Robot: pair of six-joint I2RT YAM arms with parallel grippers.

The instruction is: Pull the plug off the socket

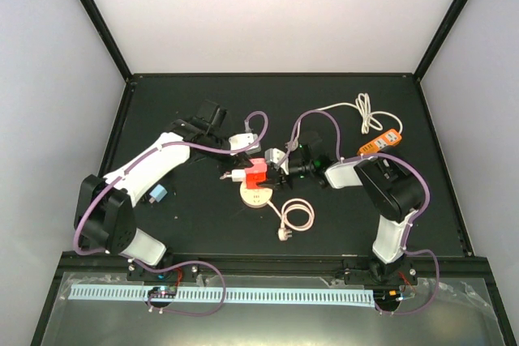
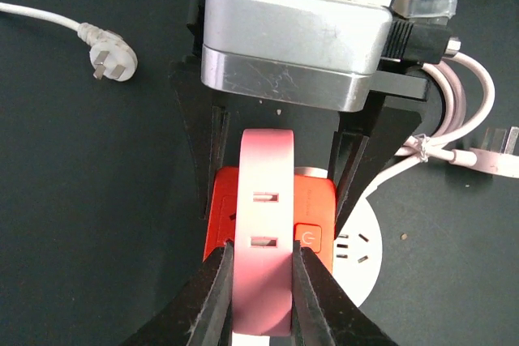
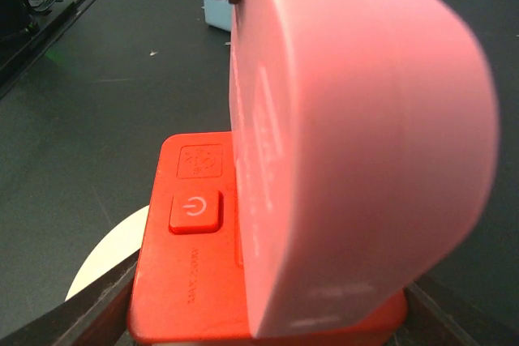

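Observation:
The plug (image 2: 261, 224) is a pinkish-white block with two slots, standing on the red socket cube (image 2: 312, 200). My left gripper (image 2: 262, 253) is shut on the plug, its black fingers (image 2: 212, 297) pressing both sides. In the top view the plug (image 1: 236, 176) sits over the back part of the socket (image 1: 257, 171). My right gripper (image 3: 268, 318) straddles the socket (image 3: 190, 281), with a finger (image 3: 89, 309) against each side. The plug (image 3: 357, 135) fills much of the right wrist view. Whether its pins are still in the socket is hidden.
The socket is held in the air above a round white disc (image 1: 257, 195). A loose white cable with a three-pin plug (image 1: 295, 218) lies in front of it. An orange power strip (image 1: 381, 143) and its coiled cord (image 1: 366, 111) are at the back right. A small light-blue object (image 1: 157, 193) sits beside the left arm.

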